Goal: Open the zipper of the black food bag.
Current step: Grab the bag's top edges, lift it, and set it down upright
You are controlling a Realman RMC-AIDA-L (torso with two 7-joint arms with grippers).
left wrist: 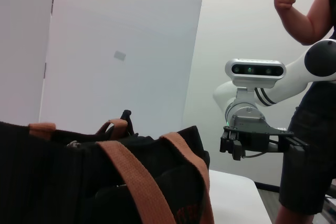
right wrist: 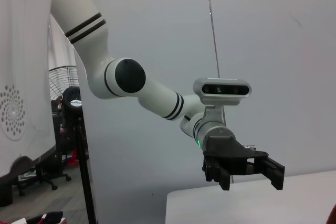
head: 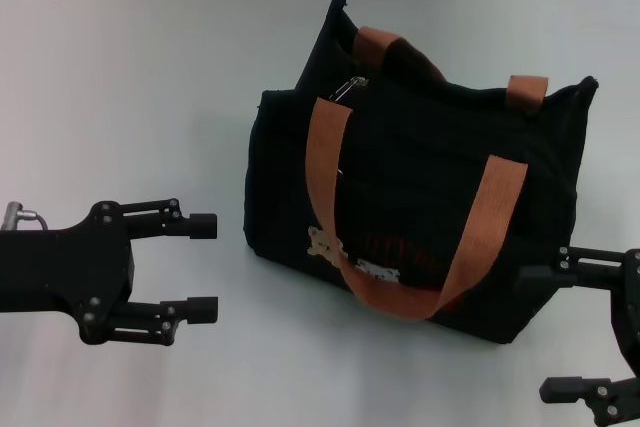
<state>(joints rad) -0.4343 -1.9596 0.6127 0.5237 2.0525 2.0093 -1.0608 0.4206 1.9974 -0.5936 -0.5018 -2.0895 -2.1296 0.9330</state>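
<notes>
The black food bag (head: 420,187) stands upright mid-table, its two orange-brown handles (head: 490,222) draped over the top and front. A small silver pull (head: 350,88) shows at the bag's top near its left end. The zipper line itself is black on black and hard to trace. My left gripper (head: 205,267) hovers open to the left of the bag, apart from it. My right gripper (head: 542,332) is open at the bag's front right corner, one finger close to the fabric. In the left wrist view the bag (left wrist: 52,182) fills the lower part, with the right gripper (left wrist: 257,142) beyond it.
The white table (head: 150,77) carries nothing else that I can see. A wall runs along its far edge. A person (left wrist: 310,129) stands beside the table past my right arm. The right wrist view shows only my left gripper (right wrist: 244,169) over the table.
</notes>
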